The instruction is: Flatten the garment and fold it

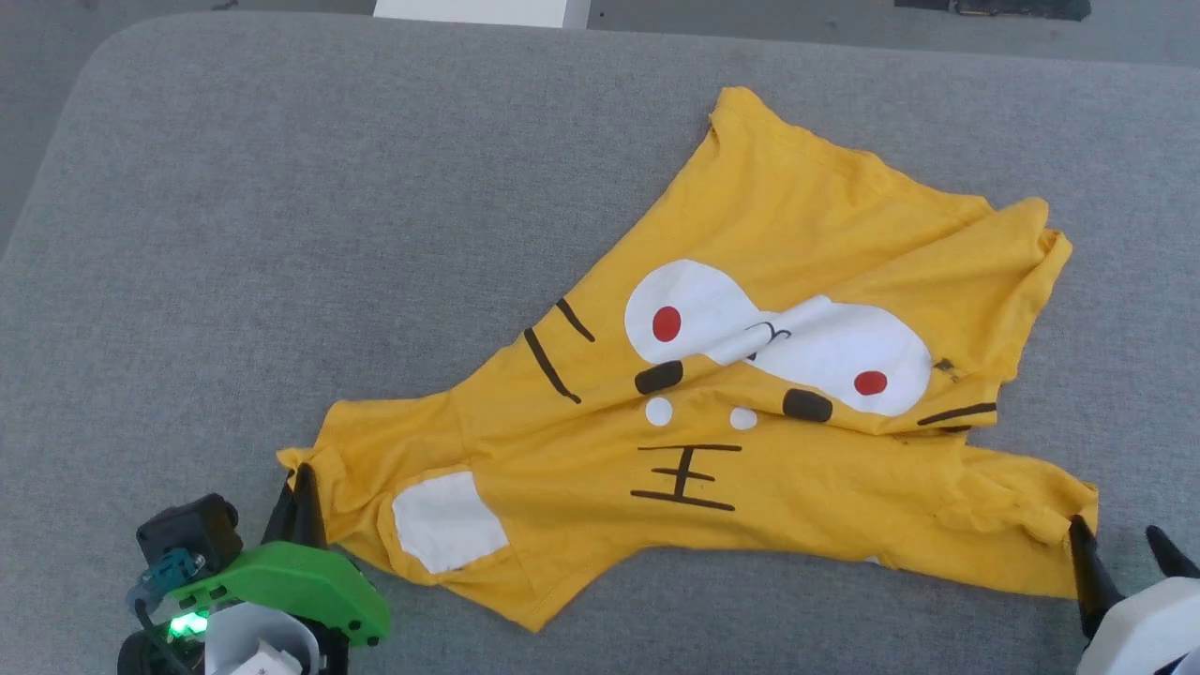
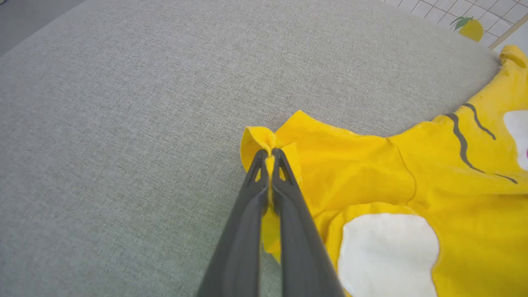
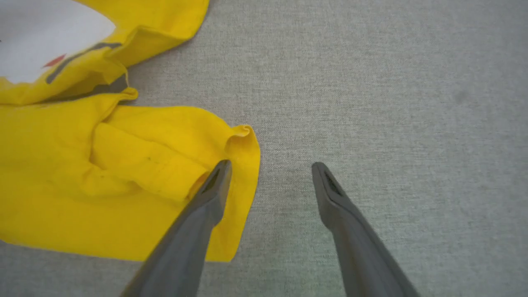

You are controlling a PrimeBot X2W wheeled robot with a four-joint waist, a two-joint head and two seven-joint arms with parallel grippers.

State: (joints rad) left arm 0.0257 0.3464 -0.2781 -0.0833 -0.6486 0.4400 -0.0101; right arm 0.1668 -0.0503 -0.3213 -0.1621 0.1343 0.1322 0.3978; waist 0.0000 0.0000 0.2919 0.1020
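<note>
One garment [image 1: 806,234], yellow tiger tee, likely soft, light and limp: take it by its sleeve ends, your left gripper [image 2: 270,154] already pinching one, right gripper [image 3: 271,166] spread astride the other.

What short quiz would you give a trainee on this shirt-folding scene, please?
1. True or false: the left gripper is shut on an edge of the garment.
2. The right gripper is: A) shut on fabric; B) open, one finger over the garment's corner, the other over the grey surface; C) shut, away from the garment.
3. What colour are the two dots on the garment's white patches?
Key: 1 true; 2 B; 3 red.
</note>
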